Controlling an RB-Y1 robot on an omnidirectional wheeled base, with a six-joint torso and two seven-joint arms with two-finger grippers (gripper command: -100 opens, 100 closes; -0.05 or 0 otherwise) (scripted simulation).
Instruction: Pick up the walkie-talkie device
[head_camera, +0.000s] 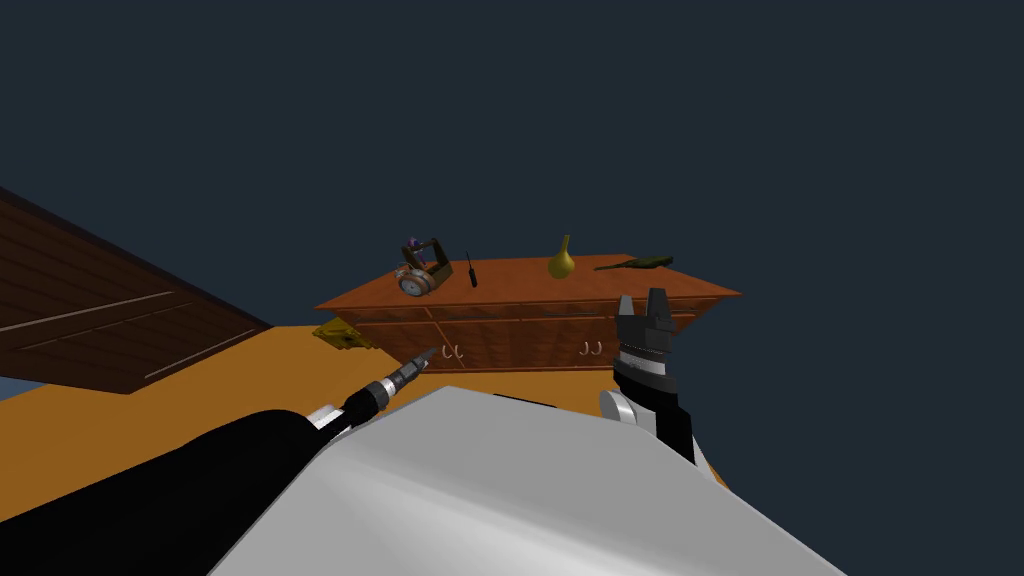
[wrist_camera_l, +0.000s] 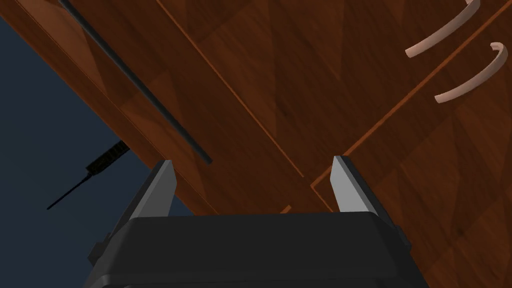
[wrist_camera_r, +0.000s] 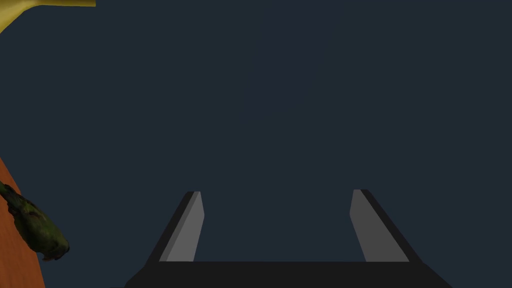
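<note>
While the left gripper (head_camera: 430, 352) hangs low before the wooden sideboard's (head_camera: 520, 285) door fronts, blades spread apart with nothing between them, the walkie-talkie (head_camera: 471, 271) stands on the sideboard top at about 1 o'clock from it in the head view, well apart. From the left wrist, the black walkie-talkie (wrist_camera_l: 106, 158) pokes past the top's edge, antenna outward, beyond the outer side of one finger (wrist_camera_l: 162, 185); pale curved handles (wrist_camera_l: 467, 75) show beyond the other. An alarm clock (head_camera: 413, 282) and a dark caddy (head_camera: 428, 256) sit at its 9 o'clock, a yellow gourd vase (head_camera: 561, 260) at its 3 o'clock. The right gripper (head_camera: 641, 297) is raised, blades apart and empty, with the walkie-talkie near its 9 o'clock
</note>
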